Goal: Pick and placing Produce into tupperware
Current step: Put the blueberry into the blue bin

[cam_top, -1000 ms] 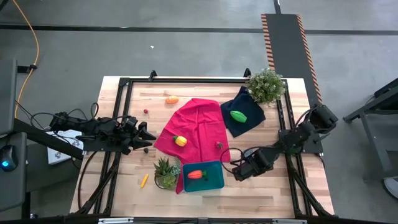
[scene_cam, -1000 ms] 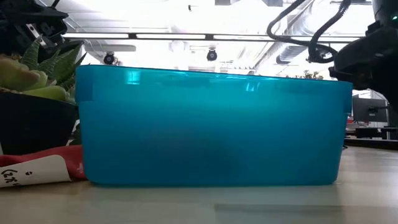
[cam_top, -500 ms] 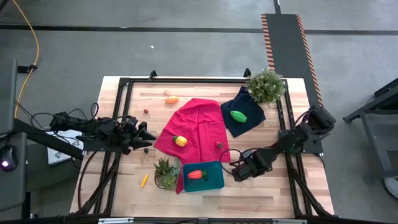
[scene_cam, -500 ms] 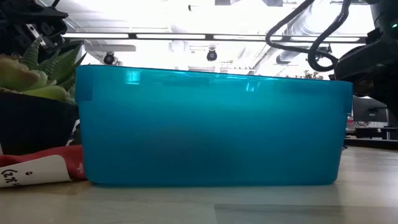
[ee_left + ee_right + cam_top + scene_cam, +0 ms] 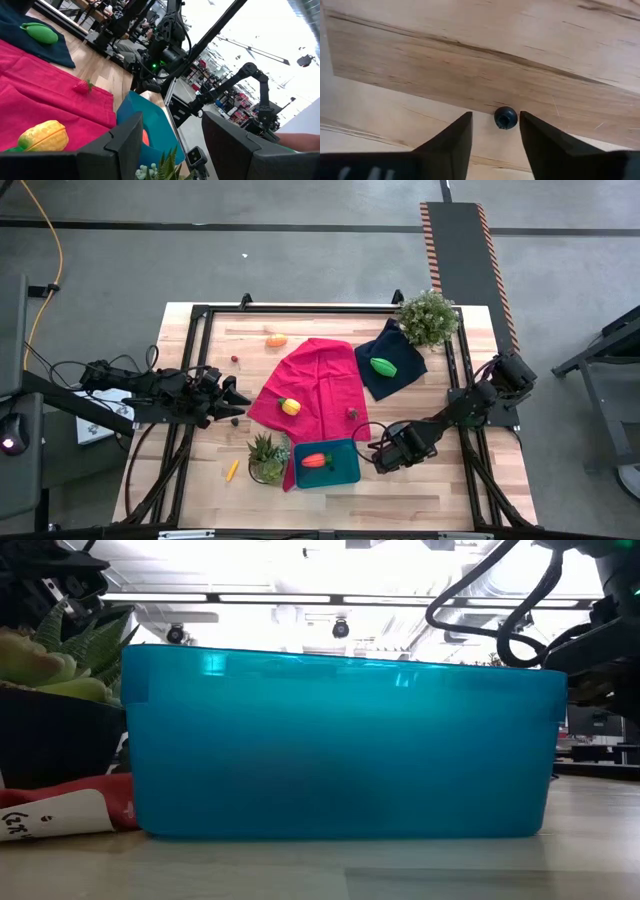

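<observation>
The teal tupperware [image 5: 337,469] stands near the table's front edge, with a red-orange carrot [image 5: 314,461] lying in it. My right gripper [image 5: 378,457] is open just right of it, low over the wood. In the right wrist view its fingers stand on either side of a small dark blue berry [image 5: 505,117] without plainly touching it. A yellow corn piece [image 5: 290,406] and a strawberry [image 5: 352,413] lie on the red cloth [image 5: 312,385]. A green oval [image 5: 383,366] lies on the navy cloth [image 5: 400,350]. An orange piece [image 5: 276,340] and a yellow stick [image 5: 232,470] lie on bare wood. My left gripper [image 5: 240,402] waits open at the left.
A small succulent pot [image 5: 266,457] stands against the tupperware's left side. A leafy potted plant [image 5: 427,316] stands at the far right corner. The tupperware's wall [image 5: 340,745] fills the low view. Bare wood lies right of my right gripper.
My right gripper has sunk a little toward the table beside the tupperware's right side. Nothing else has moved.
</observation>
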Controlling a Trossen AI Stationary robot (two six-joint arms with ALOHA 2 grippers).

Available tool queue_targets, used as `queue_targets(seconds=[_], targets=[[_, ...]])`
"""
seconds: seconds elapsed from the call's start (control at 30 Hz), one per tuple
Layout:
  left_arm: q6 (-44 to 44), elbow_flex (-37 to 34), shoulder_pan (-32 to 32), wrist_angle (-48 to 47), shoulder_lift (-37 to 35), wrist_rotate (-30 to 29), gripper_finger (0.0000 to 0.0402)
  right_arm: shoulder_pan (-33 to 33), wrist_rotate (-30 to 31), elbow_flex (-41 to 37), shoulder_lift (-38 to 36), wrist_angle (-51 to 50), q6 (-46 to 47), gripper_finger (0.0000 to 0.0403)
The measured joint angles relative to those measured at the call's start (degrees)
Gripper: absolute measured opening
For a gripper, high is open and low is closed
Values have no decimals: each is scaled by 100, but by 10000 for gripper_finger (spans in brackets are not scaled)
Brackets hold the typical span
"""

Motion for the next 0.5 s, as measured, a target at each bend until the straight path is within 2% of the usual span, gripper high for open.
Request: queue_targets(seconds=[0.17,0.5], targets=[[-1,-1,-2,0,-1,0,193,0,-15,0,0,10,1,120],[-1,1,0,0,-1,0,193,0,-26,0,0,12,42,94]])
